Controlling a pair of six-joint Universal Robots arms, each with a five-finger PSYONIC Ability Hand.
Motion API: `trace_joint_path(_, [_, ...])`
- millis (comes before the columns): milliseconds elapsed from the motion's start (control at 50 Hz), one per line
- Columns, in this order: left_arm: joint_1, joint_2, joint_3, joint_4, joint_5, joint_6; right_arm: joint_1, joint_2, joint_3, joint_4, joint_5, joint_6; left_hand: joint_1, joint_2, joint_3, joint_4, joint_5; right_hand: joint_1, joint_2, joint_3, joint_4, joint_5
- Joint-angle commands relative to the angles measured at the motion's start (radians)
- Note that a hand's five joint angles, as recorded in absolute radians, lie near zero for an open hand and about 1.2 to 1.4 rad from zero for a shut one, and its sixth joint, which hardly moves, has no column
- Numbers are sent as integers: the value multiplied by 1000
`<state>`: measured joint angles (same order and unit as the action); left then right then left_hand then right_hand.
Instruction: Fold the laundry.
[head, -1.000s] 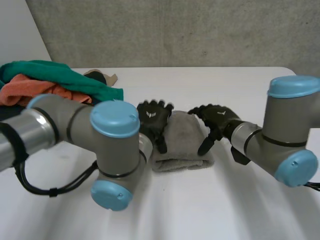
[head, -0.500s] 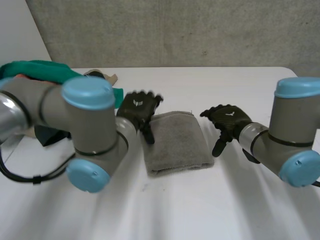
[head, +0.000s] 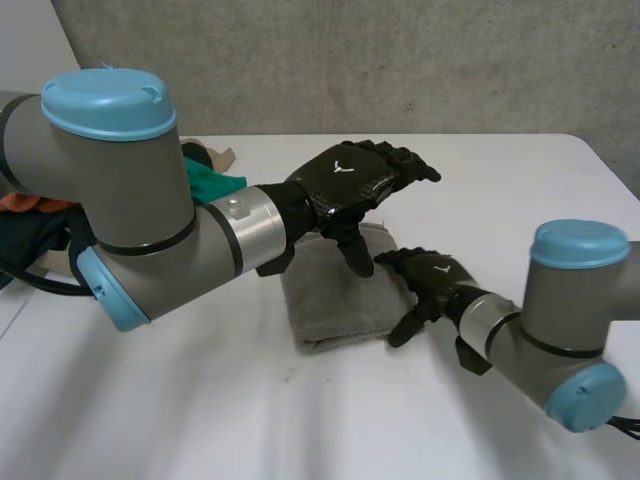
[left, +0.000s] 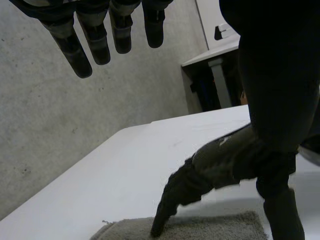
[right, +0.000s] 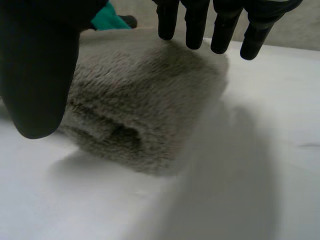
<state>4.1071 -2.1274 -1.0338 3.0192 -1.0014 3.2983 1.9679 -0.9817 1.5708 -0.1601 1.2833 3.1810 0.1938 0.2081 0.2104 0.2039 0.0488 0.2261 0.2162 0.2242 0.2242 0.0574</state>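
Observation:
A grey towel (head: 335, 300) lies folded into a thick small rectangle on the white table (head: 500, 180). My left hand (head: 345, 185) hovers open above the towel's far edge, fingers straight and pointing right, thumb hanging down. In the left wrist view its fingers (left: 95, 35) hold nothing, with the towel (left: 210, 229) below. My right hand (head: 430, 278) is open at the towel's right edge. In the right wrist view its straight fingers (right: 195, 20) stand just over the towel (right: 145, 100), with the thumb apart beside the folded end.
A pile of laundry sits at the table's far left, green cloth (head: 210, 180) and orange cloth (head: 20, 203), mostly hidden behind my left arm (head: 130, 210). A concrete wall (head: 400, 60) runs behind the table. Bare table lies in front of and to the right of the towel.
My left hand has lifted off the towel's left side and swung up and to the right over its far edge. My right hand has come down closer to the towel's right edge.

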Motion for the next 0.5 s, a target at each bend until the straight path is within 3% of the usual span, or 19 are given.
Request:
trace_joint_path(20, [-4,-6,-8,3,-11,1,34,99,-84,-10,14,-6,20,5,3,10,-10,423,433,425,425,417])
trace_joint_path(80, [-4,-6,-11,3,-11,1,32,109,-95,-27,24,-6,20,5,3,10,-10,1168,1178,1170,1170,1162])
trace_joint_path(180, [-2,-3,-20,4,-14,3,22,80,-77,-168,129,-6,17,2,0,7,-13,1170,1180,1172,1172,1164])
trace_joint_path(320, [-2,3,-20,9,-22,0,16,72,-150,-180,162,-32,11,-3,-6,1,-19,1170,1180,1172,1172,1164])
trace_joint_path(500, [-5,14,-14,30,-25,-2,-202,242,-440,-151,179,-159,8,-6,-9,-2,-22,1170,1180,1172,1172,1164])
